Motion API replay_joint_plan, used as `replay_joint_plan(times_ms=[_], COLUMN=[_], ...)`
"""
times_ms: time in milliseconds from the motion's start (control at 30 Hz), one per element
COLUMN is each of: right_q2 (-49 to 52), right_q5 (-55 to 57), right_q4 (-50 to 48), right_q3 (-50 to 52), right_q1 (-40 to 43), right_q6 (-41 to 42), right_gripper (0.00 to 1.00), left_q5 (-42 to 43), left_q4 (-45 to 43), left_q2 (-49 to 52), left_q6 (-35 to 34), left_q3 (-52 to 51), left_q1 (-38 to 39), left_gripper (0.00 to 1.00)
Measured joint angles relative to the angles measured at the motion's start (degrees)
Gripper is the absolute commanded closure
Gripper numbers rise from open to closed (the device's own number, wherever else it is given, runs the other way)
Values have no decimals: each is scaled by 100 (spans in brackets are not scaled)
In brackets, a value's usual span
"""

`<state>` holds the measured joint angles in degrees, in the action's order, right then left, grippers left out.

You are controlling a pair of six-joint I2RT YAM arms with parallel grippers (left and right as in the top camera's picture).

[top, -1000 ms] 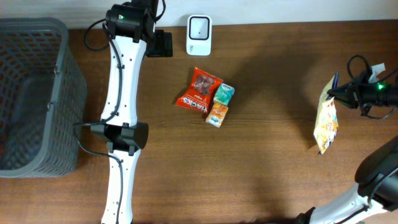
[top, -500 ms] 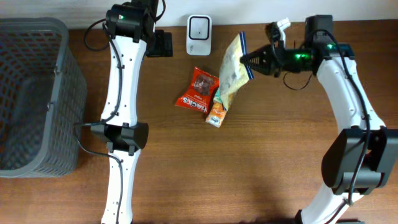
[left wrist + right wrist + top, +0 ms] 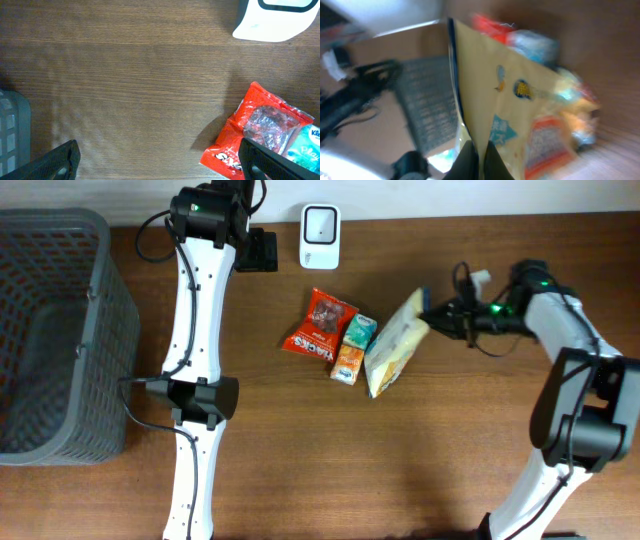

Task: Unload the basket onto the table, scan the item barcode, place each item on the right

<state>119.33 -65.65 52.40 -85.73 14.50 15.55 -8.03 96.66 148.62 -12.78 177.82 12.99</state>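
Right jaws pinched shut on top seam of yellow snack bag (image 3: 392,345); bag hangs tilted over desk (image 3: 450,450), just beside teal tissue pack (image 3: 360,330) and orange pack (image 3: 349,364). Bag likely light, crinkly, slippery film, contents crushable; sealed seam safest hold. Left jaws wide open, empty, near white scanner (image 3: 320,235)

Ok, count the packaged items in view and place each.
4: red packet, teal pack and orange pack clustered centrally; yellow bag in the right pincer, possibly hiding others.
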Motion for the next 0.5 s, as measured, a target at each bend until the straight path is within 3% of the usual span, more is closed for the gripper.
replay_joint_plan(times_ms=[33, 67, 167, 300, 400, 500], right_q2=[-2, -2, 0, -33, -81, -94], right_q5=[334, 1078, 2223, 3766, 4308, 4607], right_q4=[358, 903, 1906, 3364, 3832, 3858], right_q3=[-57, -197, -793, -2450, -3099, -3156], right_q1=[149, 409, 691, 717, 457, -39], right_q6=[-107, -297, -599, -824, -944, -1027], right_gripper=[73, 66, 62, 54, 55, 65], left_q5=[0, 2, 0, 0, 0, 0], left_q4=[4, 4, 2, 0, 0, 2], left_q2=[-2, 0, 0, 0, 0, 0], left_q6=[0, 0, 0, 0, 0, 0], left_q3=[0, 0, 0, 0, 0, 0], left_q1=[0, 0, 0, 0, 0, 0], left_gripper=[1, 1, 1, 1, 1, 1])
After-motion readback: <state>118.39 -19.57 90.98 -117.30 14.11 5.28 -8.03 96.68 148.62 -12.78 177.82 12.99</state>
